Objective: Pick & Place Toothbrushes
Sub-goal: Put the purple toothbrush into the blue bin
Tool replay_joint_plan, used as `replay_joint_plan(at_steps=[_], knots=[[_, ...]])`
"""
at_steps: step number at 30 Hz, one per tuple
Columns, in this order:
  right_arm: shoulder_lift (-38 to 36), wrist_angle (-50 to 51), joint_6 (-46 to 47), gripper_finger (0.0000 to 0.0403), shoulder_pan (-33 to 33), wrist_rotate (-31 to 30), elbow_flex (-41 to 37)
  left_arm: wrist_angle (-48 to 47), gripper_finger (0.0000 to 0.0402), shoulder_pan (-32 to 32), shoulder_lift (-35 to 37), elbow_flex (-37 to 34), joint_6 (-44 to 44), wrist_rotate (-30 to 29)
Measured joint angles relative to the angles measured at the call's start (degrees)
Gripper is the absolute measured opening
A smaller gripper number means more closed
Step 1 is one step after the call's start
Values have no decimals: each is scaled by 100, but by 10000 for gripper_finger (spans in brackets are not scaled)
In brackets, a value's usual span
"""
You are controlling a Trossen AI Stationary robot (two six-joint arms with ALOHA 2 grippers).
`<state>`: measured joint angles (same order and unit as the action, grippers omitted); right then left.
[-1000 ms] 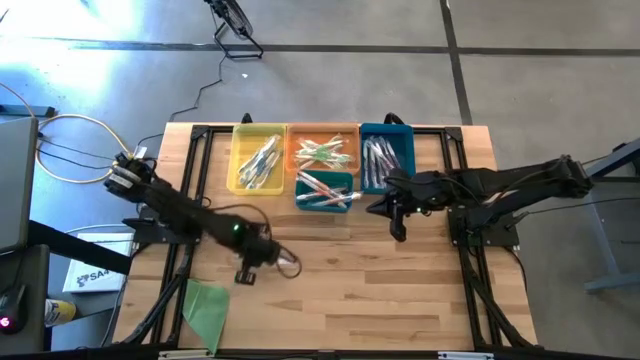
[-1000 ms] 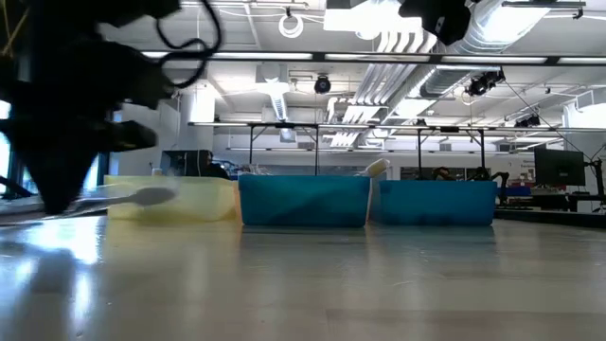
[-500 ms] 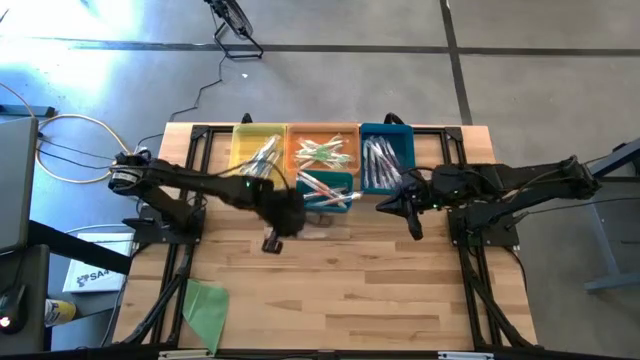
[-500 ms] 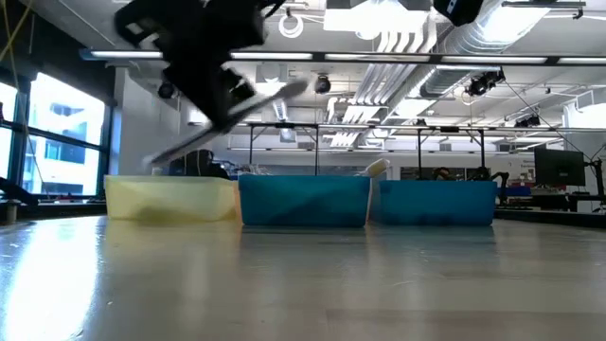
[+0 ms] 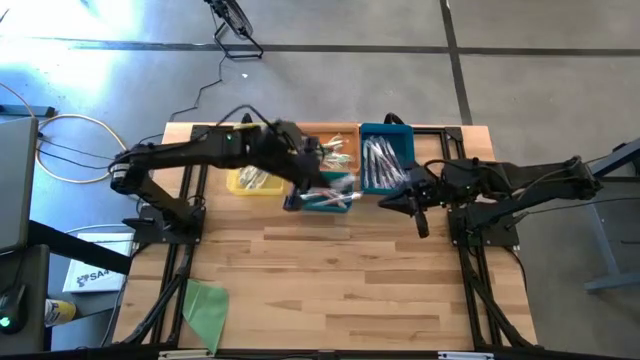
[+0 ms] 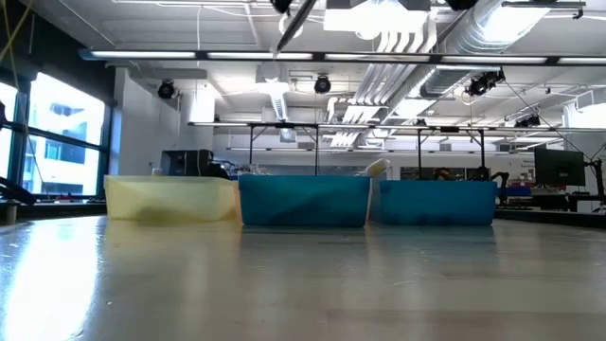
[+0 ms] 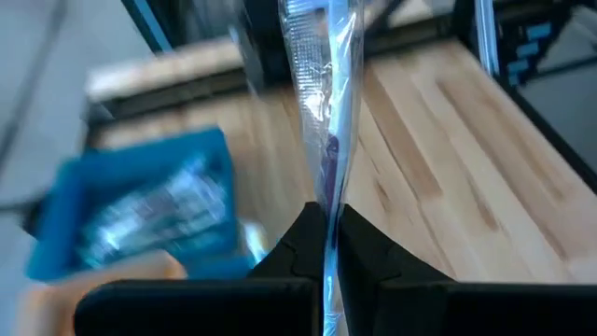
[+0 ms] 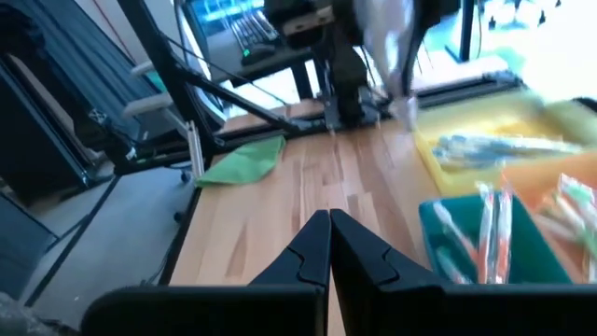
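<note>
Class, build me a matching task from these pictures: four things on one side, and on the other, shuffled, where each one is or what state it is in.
1. left gripper
2. right gripper
3. green sheet
4. yellow bin

a. shut and empty, beside the blue bin
b. table's near left corner
c. leftmost in the row of bins
d. shut on a wrapped toothbrush

Pairs: 1-d, 2-a, 3-b, 4-c

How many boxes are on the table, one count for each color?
Yellow bin: 1
Orange bin: 1
Blue bin: 1
Teal bin: 1
Total: 4 bins
</note>
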<state>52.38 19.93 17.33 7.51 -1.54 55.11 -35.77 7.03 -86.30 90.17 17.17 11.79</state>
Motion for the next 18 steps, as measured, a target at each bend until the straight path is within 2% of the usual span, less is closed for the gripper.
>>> replay_joint_plan(at_steps=[6,13,18], knots=[[55,-769,-540,2,0,-195,0,4,4,176,2,673,103,33],[240,-2054,-1147,2,0,-1439,0,255,4,197,2,813,105,33],[628,-2852,-1685,6,-2,-1466,3,305,4,197,1,813,126,31]])
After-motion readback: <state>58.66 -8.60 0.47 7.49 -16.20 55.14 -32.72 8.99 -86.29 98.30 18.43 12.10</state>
